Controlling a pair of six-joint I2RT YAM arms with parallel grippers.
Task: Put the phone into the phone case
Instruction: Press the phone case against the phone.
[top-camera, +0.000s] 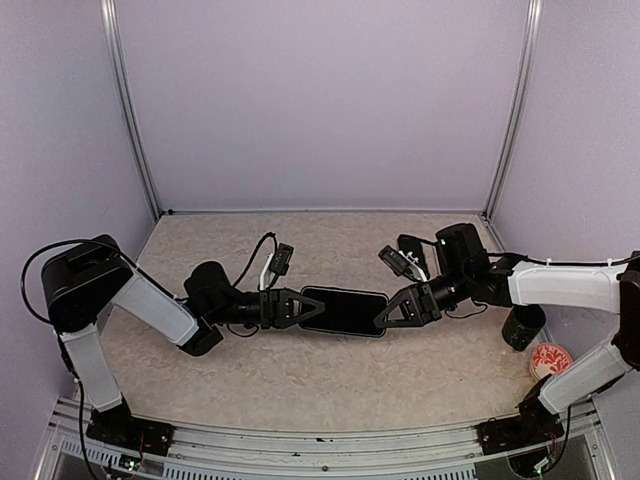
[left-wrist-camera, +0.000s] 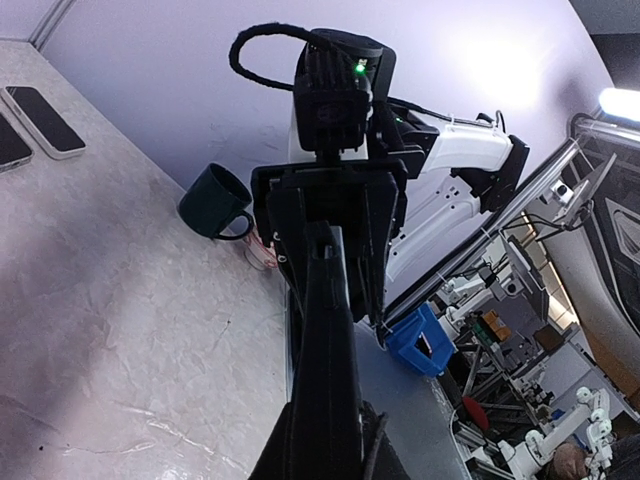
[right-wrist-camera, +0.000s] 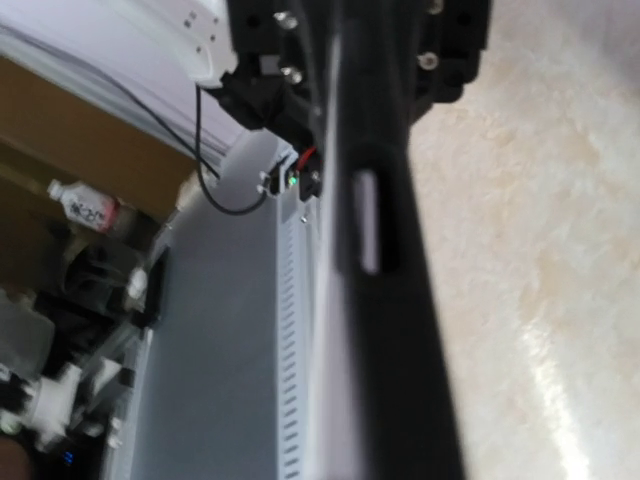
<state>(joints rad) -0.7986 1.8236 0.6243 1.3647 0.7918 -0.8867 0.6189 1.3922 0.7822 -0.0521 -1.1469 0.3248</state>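
Note:
A black phone (top-camera: 343, 310) hangs flat above the table's middle, held at its left short end. My left gripper (top-camera: 308, 308) is shut on its left end and my right gripper (top-camera: 387, 314) is opening at its right end. A thin pale rim along the phone's near edge may be the phone case (top-camera: 345, 334); I cannot tell for sure. In the left wrist view the phone (left-wrist-camera: 325, 320) shows edge-on, running away from my left gripper (left-wrist-camera: 326, 445). In the right wrist view its dark edge (right-wrist-camera: 390, 330) carries a pale side button, with a blurred pale strip (right-wrist-camera: 330, 400) beside it.
Two other black phones (top-camera: 410, 252) lie at the back right; they also show in the left wrist view (left-wrist-camera: 40, 120). A dark green mug (top-camera: 523, 325) and a red-and-white round thing (top-camera: 550, 358) stand at the right edge. The mug also shows in the left wrist view (left-wrist-camera: 215, 200).

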